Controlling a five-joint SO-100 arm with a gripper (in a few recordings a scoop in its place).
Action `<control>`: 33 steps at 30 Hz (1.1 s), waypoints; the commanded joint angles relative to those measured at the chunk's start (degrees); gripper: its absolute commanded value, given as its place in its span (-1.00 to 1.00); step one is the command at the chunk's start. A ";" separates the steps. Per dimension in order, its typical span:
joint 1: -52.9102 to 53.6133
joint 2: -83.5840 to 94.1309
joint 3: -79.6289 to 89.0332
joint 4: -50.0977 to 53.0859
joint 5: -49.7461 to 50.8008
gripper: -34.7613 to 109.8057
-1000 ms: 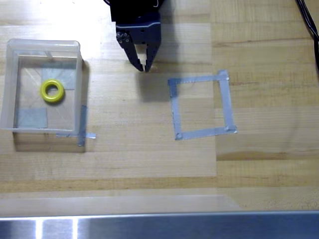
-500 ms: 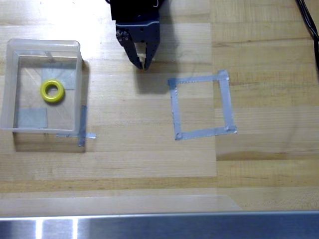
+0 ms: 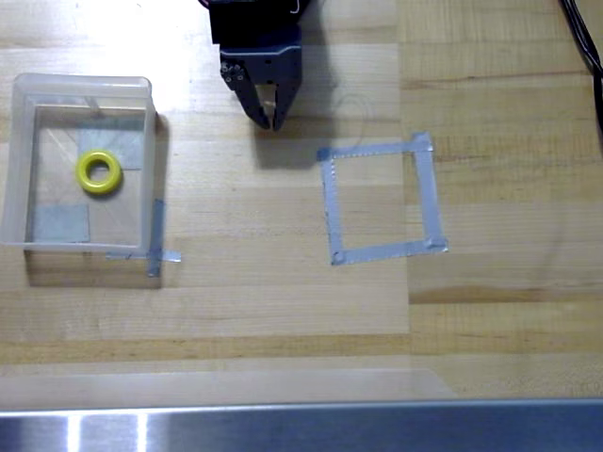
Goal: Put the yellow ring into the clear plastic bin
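Note:
The yellow ring (image 3: 99, 173) lies flat on the floor of the clear plastic bin (image 3: 19, 160) at the left of the overhead view, over grey tape patches seen through the base. My dark gripper (image 3: 271, 123) hangs at the top centre, well right of the bin and apart from it. Its fingertips meet at a point and nothing is between them.
A grey tape square outline (image 3: 380, 200) is stuck to the wooden table right of centre, just below and right of the gripper. A metal strip (image 3: 301, 428) runs along the bottom edge. A black cable (image 3: 582, 42) crosses the top right corner.
The gripper has drawn back a little toward the top edge. The ring and bin have stayed put.

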 commanded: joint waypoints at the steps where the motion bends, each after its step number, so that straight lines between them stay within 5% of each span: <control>1: -0.09 0.53 0.62 -0.09 0.26 -0.51; 33: 0.00 0.53 3.43 0.70 0.26 -0.51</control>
